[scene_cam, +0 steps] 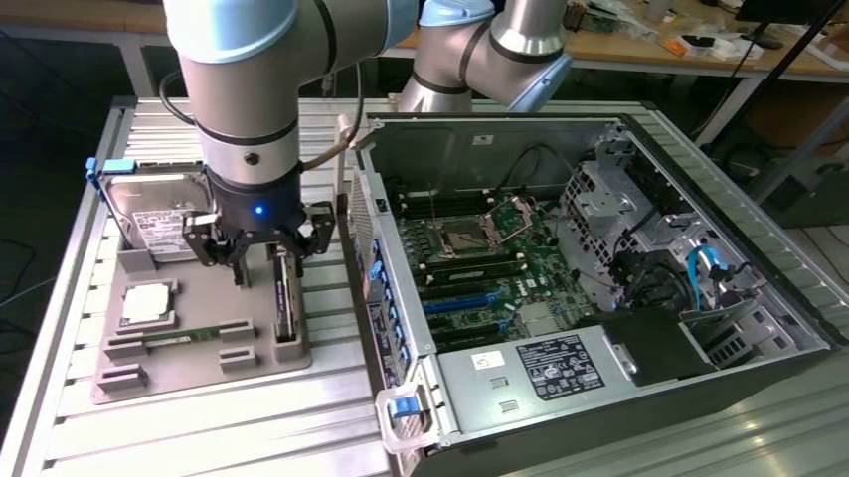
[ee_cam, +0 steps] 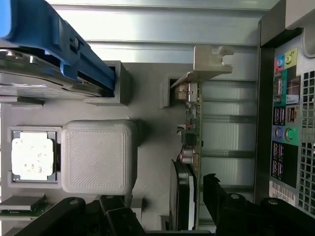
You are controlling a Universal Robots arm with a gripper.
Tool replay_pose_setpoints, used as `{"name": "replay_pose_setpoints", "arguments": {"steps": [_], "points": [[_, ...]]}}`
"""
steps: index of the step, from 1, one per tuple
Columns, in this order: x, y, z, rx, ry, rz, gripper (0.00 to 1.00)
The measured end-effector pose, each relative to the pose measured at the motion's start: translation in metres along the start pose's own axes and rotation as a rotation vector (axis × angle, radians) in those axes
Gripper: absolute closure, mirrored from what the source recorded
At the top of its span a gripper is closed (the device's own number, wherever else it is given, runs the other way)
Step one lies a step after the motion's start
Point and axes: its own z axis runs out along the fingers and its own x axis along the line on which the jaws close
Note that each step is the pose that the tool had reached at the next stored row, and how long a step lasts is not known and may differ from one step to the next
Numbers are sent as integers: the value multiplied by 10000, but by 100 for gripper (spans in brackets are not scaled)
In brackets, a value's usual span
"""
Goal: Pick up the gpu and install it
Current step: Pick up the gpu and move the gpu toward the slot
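**Workstation contents**

1. Gripper (scene_cam: pixel 269 260) (ee_cam: pixel 165 214): on the Universal Robots arm (scene_cam: pixel 246 89), pointing down over the grey fixture tray (scene_cam: pixel 199 376). Jaws open. One black finger stands on each side of the gpu, and nothing is clamped.
2. Gpu (scene_cam: pixel 282 298) (ee_cam: pixel 193 128): stands on edge in a slot of the fixture tray, at the side nearest the computer case. In the exterior view it is a thin dark strip directly under the gripper. The wrist view shows its green board edge, the silver end bracket (ee_cam: pixel 210 61) and the black fan cooler (ee_cam: pixel 181 196) between the fingers. It is not installed.
3. Hard drive (scene_cam: pixel 149 214): silver with a white label, upright at the far end of the tray, carrying a blue rail (ee_cam: pixel 64 44).
4. Processor chip (scene_cam: pixel 146 301) (ee_cam: pixel 30 156): lies flat in a tray recess, with a white textured square block (ee_cam: pixel 98 155) just beside it.
5. Memory stick (scene_cam: pixel 179 338): narrow and green, lying in the tray near its front.
6. Computer case (scene_cam: pixel 743 258): at the exterior view's right, lying with its side panel off. The motherboard (scene_cam: pixel 531 260), blue expansion slots (scene_cam: pixel 464 298) and power supply (scene_cam: pixel 531 368) are exposed. Its rear ports (ee_cam: pixel 283 123) face the tray.
7. Ribbed aluminium table (scene_cam: pixel 239 432): carries the tray and the case.
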Motion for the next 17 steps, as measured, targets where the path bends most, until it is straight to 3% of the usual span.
{"name": "replay_pose_setpoints", "arguments": {"steps": [5, 17], "points": [[-8, -5, 4, -1, -1, -1, 31], [-144, -19, 26, -2, -2, 0, 31]]}}
